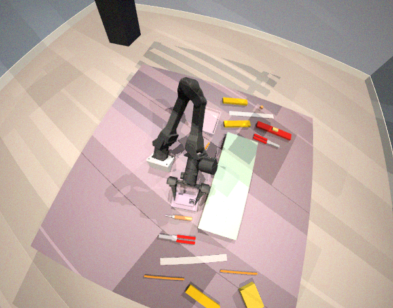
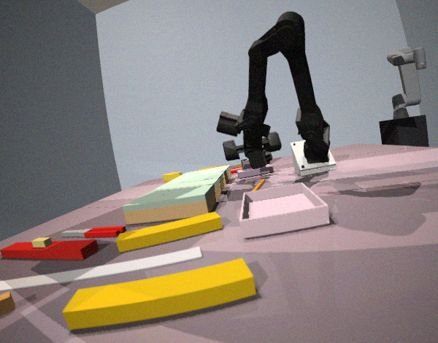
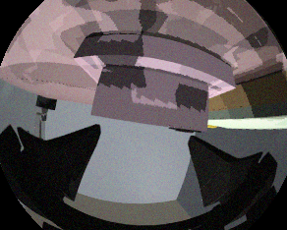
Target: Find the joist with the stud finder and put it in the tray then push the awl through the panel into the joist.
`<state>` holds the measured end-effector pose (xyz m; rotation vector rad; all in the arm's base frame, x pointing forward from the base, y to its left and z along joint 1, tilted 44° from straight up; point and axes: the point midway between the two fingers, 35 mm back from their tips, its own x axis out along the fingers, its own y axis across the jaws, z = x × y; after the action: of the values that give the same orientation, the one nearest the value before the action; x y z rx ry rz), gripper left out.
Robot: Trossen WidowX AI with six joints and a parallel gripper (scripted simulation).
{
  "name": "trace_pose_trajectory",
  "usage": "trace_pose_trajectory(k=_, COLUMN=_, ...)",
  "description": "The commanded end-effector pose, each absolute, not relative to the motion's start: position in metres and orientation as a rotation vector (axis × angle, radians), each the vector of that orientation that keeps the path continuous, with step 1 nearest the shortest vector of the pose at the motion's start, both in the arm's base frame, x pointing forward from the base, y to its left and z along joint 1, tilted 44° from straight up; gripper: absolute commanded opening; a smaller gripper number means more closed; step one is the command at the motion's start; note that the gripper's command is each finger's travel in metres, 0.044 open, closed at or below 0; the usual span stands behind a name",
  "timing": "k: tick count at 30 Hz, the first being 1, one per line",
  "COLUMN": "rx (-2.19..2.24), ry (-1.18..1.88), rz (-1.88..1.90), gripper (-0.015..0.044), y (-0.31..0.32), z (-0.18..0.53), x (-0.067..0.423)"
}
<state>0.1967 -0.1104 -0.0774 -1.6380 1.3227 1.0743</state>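
Observation:
The stud finder (image 1: 185,206) (image 2: 248,173) (image 3: 149,100), a pinkish block on a wider flat base, sits on the floor mat left of the panel in the top view. My gripper (image 1: 185,199) (image 3: 146,136) is open and empty, low over the stud finder, with one finger toward each side of its block. The awl (image 1: 183,217), with an orange handle and thin grey shaft, lies just beyond the stud finder. The pale green floor panel (image 1: 228,192) (image 2: 171,197) lies beside the gripper. The joist is hidden. The pink tray (image 1: 218,123) (image 2: 285,223) is empty.
Red-handled tools (image 1: 185,239) (image 1: 260,138), a red level (image 1: 266,127) (image 2: 68,250), yellow blocks (image 1: 234,101) (image 1: 236,124) and white strips (image 1: 193,259) (image 1: 251,115) lie around the panel. An orange stick (image 1: 207,145) (image 2: 259,185) lies between arm and panel.

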Motion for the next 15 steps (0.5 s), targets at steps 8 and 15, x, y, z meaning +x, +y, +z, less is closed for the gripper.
trace_pose_trajectory(k=8, rx=-1.640, ry=1.327, rz=1.061, gripper=0.0440, y=-0.119, z=-0.062, x=0.200)
trace_pose_trajectory(k=15, rx=-1.640, ry=1.325, rz=1.073, gripper=0.0440, y=-0.163, z=-0.018, x=0.201)
